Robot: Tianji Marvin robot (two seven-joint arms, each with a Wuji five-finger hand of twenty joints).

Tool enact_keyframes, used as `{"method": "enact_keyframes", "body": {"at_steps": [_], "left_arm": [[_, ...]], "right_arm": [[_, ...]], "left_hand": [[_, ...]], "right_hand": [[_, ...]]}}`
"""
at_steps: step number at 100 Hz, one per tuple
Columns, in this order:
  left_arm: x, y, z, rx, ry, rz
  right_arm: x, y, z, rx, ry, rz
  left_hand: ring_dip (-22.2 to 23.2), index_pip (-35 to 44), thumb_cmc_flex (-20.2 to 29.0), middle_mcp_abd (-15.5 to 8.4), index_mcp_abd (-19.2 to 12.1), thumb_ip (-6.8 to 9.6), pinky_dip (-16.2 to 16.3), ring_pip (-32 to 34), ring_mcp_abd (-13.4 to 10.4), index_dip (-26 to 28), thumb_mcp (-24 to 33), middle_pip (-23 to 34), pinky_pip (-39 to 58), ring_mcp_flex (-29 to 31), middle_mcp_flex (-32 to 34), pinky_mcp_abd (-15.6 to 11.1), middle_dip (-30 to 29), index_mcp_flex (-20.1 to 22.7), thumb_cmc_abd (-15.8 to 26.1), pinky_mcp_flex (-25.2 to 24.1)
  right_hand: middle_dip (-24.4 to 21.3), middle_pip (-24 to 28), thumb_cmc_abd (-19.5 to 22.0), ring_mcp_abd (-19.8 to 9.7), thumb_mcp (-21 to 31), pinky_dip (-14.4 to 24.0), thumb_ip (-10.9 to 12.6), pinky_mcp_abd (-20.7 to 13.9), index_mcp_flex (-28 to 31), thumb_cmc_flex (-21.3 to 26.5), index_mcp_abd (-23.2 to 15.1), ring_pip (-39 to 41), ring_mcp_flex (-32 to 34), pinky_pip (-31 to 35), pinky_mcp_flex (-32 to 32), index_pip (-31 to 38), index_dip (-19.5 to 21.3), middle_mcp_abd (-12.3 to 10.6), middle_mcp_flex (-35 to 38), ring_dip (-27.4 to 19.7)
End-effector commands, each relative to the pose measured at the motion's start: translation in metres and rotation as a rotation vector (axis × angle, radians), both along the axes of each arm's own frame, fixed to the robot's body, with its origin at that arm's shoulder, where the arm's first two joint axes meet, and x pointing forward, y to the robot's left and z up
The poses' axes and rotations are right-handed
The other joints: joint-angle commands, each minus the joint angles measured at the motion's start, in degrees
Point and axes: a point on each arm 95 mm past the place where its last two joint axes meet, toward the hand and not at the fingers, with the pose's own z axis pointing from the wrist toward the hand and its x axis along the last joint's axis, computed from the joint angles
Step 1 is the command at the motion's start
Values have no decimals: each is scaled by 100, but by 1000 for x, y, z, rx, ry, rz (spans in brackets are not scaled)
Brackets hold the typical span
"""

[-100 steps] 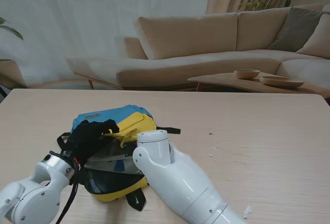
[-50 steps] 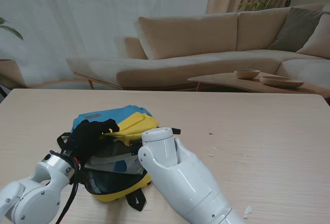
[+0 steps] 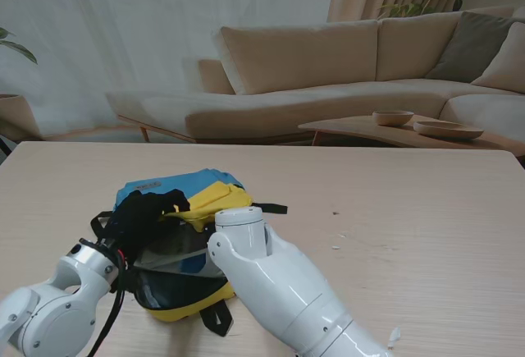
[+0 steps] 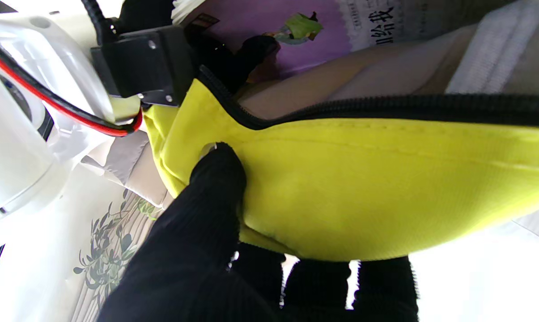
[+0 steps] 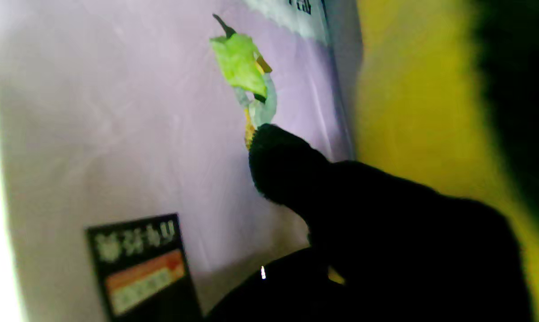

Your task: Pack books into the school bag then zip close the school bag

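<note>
1. Counter (image 3: 410,201): a pale wood-grain top is filling the near part of the stand view; a few small specks are lying on it right of centre, too small to identify.
2. School bag (image 3: 193,201): blue and yellow, with black straps, it is lying on the counter left of centre, near me, its mouth gaping toward me and a dark lining showing inside.
3. Left hand (image 3: 146,213): black-gloved, it is gripping the yellow flap (image 4: 363,192) of the bag. In the left wrist view the thumb (image 4: 215,179) is pressing one face of the flap just beside the black zipper track (image 4: 385,107) while the other fingers are wrapping the opposite face.
4. Right hand (image 5: 341,210): hidden in the stand view behind the white forearm (image 3: 279,291), which is reaching into the bag's mouth. The right wrist view is blurred; a gloved fingertip is lying against the purple book (image 5: 139,134) inside the bag, yellow fabric beside it. I cannot tell whether this hand is grasping the book or only touching it.
5. Room: a beige sectional sofa (image 3: 344,70) is standing beyond the counter, white curtains (image 3: 123,37) behind it, and a low wooden coffee table (image 3: 394,134) is carrying two shallow bowls (image 3: 447,129). Plant leaves are showing at the far right corner.
</note>
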Motion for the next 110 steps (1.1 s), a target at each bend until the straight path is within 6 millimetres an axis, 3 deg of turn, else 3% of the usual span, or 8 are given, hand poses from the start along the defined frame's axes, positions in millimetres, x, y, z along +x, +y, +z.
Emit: {"method": "enact_keyframes", "body": {"at_steps": [1, 18, 36, 44, 57, 80, 99, 110], "left_arm": [[-3, -4, 3, -3, 5, -15], [-4, -4, 3, 0, 6, -13], [-4, -4, 2, -2, 6, -11], [-4, -4, 2, -2, 8, -10], [-4, -4, 2, -2, 8, -8], [-3, -3, 2, -1, 6, 3], [0, -2, 3, 7, 7, 9], [2, -1, 3, 13, 10, 13]], "right_arm": [[-3, 18, 7, 37, -8, 33], [-6, 28, 7, 51, -12, 20], [-9, 25, 8, 59, -16, 68], [-9, 19, 9, 57, -18, 94], [-9, 9, 13, 68, -24, 114], [-16, -9, 25, 104, -71, 147], [-26, -23, 33, 139, -111, 175], [-33, -31, 38, 171, -133, 177]], "left_hand": [[62, 505, 395, -30, -299, 103, 109, -25, 118, 253, -49, 82, 182, -26, -26, 179, 8, -35, 393, -84], [62, 503, 397, -33, -295, 103, 108, -27, 117, 252, -51, 79, 181, -26, -32, 172, 9, -37, 393, -87], [63, 503, 398, -35, -295, 103, 107, -27, 117, 251, -53, 78, 180, -25, -31, 171, 8, -36, 393, -86], [62, 501, 395, -34, -297, 103, 107, -28, 113, 249, -54, 78, 181, -24, -29, 172, 9, -35, 397, -84], [63, 502, 399, -32, -293, 104, 106, -29, 114, 249, -54, 77, 179, -25, -32, 173, 10, -37, 395, -89], [65, 507, 407, -26, -297, 106, 106, -24, 116, 252, -52, 80, 182, -17, -28, 175, 13, -35, 392, -83], [67, 510, 406, -23, -291, 103, 107, -22, 111, 252, -54, 88, 182, -16, -18, 178, 15, -39, 393, -84], [67, 513, 400, -28, -288, 101, 107, -24, 109, 251, -58, 85, 182, -20, -28, 180, 14, -36, 395, -84]], "right_hand": [[-55, 121, 180, 176, 414, -59, -91, -38, 611, 438, -911, 10, 430, 461, 383, 903, 570, -109, 209, -35], [-132, -219, 253, 168, 347, -306, -94, 62, 439, 434, -832, -443, 306, 123, 276, 838, 474, -89, 161, -171], [-177, -1395, 336, 246, -102, -734, 45, 350, -323, 38, 7, -1857, -501, -735, -504, -504, -965, 220, -608, -634], [-127, -1545, 335, 251, 172, -622, 711, 450, -503, -685, 230, -2400, -1093, -1237, -1076, -2048, -322, 328, -1334, -683], [-44, -1502, 338, 200, 17, -646, 731, 453, -1437, -1142, 392, -3217, -2058, -2049, -2126, -2611, -404, 398, -2605, -900], [-54, -1320, 593, -221, -436, -997, 755, -378, -3105, -1344, 403, -4924, -3372, -3971, -3619, -2360, -1111, 108, -4633, -1682], [-174, -1285, 701, -631, -521, -1711, 794, -981, -3827, -1485, 329, -5115, -4359, -6262, -3715, -2323, -1415, -216, -5504, -1813], [-279, -1533, 726, -739, -423, -1682, 818, -1150, -3998, -1565, 290, -5139, -4557, -6621, -3851, -2250, -1434, -307, -5500, -1849]]}}
